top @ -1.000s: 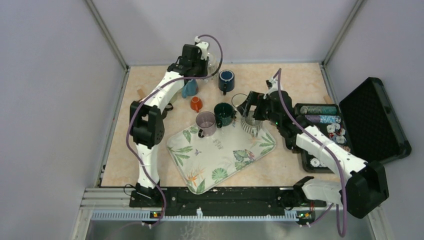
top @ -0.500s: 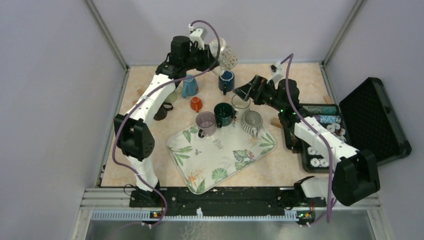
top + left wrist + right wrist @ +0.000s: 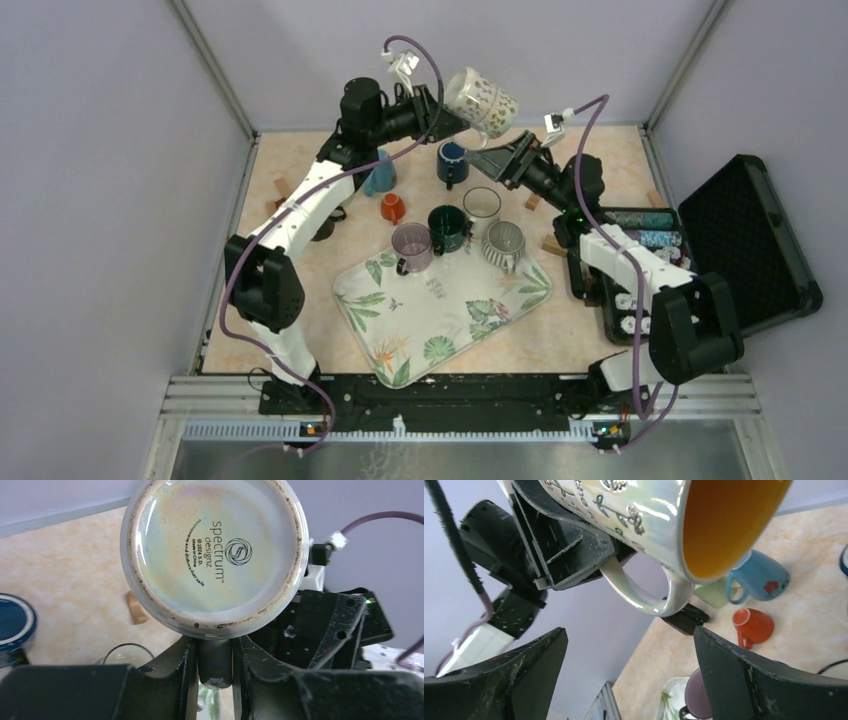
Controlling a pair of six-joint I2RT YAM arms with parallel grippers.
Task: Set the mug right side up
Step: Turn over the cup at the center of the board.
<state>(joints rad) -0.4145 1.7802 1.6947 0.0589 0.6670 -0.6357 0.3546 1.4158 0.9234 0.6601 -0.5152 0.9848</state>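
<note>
Left gripper (image 3: pixel 443 108), pinched narrowly on the handle, holds the mug (image 3: pixel 482 100) aloft over the table's (image 3: pixel 620 160) back edge, tipped sideways, mouth facing the wide-spread right gripper (image 3: pixel 492 158) just beneath it.

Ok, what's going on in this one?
The left arm holds a pearly patterned mug in the air over the far side of the table, its jaws shut on the mug's handle. The mug is tilted on its side, mouth toward the right arm, whose jaws stand wide open close by, gripping nothing. The mug is not yet right side up. Other mugs stand near the leaf-print tray.
</note>
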